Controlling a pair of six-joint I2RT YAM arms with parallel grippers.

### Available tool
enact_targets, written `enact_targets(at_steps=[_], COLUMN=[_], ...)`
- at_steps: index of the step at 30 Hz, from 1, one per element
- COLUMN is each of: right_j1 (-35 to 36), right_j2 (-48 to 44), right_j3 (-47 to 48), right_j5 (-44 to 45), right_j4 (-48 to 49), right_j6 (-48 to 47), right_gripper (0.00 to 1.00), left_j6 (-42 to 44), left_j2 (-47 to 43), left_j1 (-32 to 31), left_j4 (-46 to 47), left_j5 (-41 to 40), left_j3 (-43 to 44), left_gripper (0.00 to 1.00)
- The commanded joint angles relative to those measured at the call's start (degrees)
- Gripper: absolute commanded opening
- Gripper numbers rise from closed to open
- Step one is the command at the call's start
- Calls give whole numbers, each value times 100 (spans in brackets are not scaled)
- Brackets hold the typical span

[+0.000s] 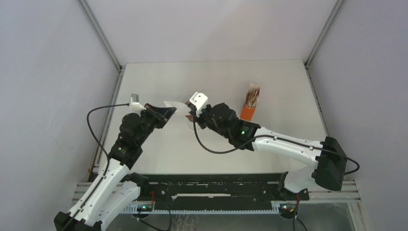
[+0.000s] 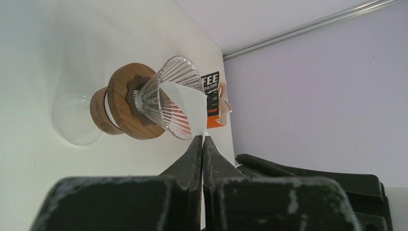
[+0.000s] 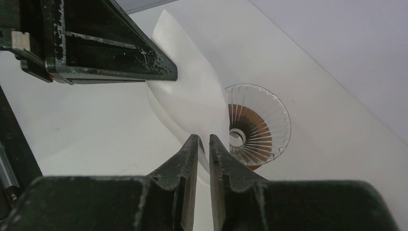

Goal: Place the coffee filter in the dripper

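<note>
The coffee filter (image 2: 190,102) is a thin white paper sheet, held in the air outside the dripper (image 2: 169,96). The dripper is a ribbed clear cone with a brown wooden collar. It also shows in the right wrist view (image 3: 262,126). My left gripper (image 2: 202,139) is shut on the filter's near edge. In the top view the left gripper (image 1: 167,112) holds the filter (image 1: 173,105) out to the right. My right gripper (image 3: 203,137) has its jaws a narrow gap apart, and the filter's (image 3: 192,91) lower edge lies between them. In the top view the right gripper (image 1: 188,115) covers most of the dripper.
The dripper sits on a clear glass cup (image 2: 72,120). An orange filter box (image 1: 249,109) with brown-edged contents stands right of the grippers and also shows in the left wrist view (image 2: 212,101). Grey walls and metal rails (image 1: 118,72) enclose the white table (image 1: 284,86).
</note>
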Motion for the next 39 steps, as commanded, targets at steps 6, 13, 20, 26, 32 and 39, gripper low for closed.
enact_targets(at_steps=[6,13,20,26,32,39], right_j1=[146,317,398,519,671,871], right_j2=[120,245,292,238,66,376], right_j3=[250,256,252,252,250,251], right_j5=[172,227,191,202,456,742], right_j4=[72,63,-21,-69,-157,-103], right_j6=[-496,-831,-863,-709,-584,-737], right_gripper=[23,25,26,27,31,40], left_j6=[161,161,139,127,116,104], left_j2=[28,10,-17,-37,-54,-85], left_j1=[-65,-78,-82,-88,-92,-91], left_j4=[118,118,109,101,79,74], left_j5=[99,59,31,-39,-101,-124], left_j3=[349,358,350,332,317,316], left_gripper=[0,0,0,0,0,0])
